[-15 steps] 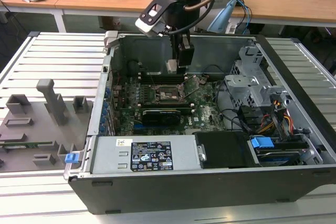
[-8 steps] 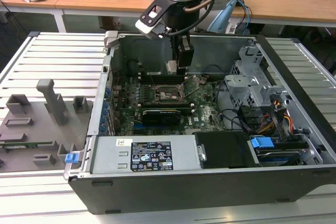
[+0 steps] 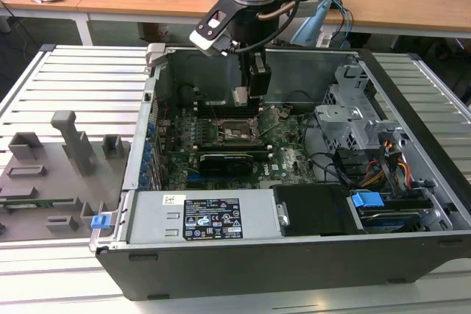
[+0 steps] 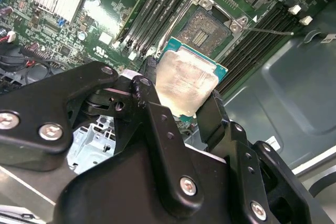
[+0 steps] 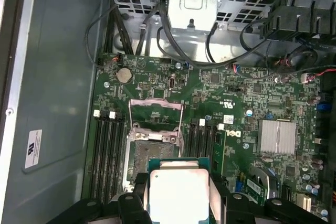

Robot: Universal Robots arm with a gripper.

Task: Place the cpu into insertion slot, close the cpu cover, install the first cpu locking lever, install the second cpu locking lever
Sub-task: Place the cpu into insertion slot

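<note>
My gripper (image 3: 248, 93) hangs inside the open computer case, shut on the cpu (image 3: 240, 95), a small square chip with a silvery face and a green rim. Both wrist views show the cpu (image 4: 186, 80) (image 5: 178, 190) clamped by its edges between the black fingers (image 4: 148, 77). It is above the motherboard, apart from the insertion slot (image 3: 237, 131) (image 4: 207, 29) (image 5: 148, 153), whose contact field lies bare. The cpu cover (image 5: 156, 111), a thin silver frame, is swung open beside the slot. A thin wire lever (image 4: 273, 32) sticks out next to the slot.
A long black expansion card (image 3: 232, 158) lies across the board. The power supply (image 3: 210, 215) sits at the case front, and a metal drive cage (image 3: 353, 115) with cables on the exterior view's right. Memory slots (image 5: 107, 150) flank the socket. A grey fixture tray (image 3: 51, 174) lies outside.
</note>
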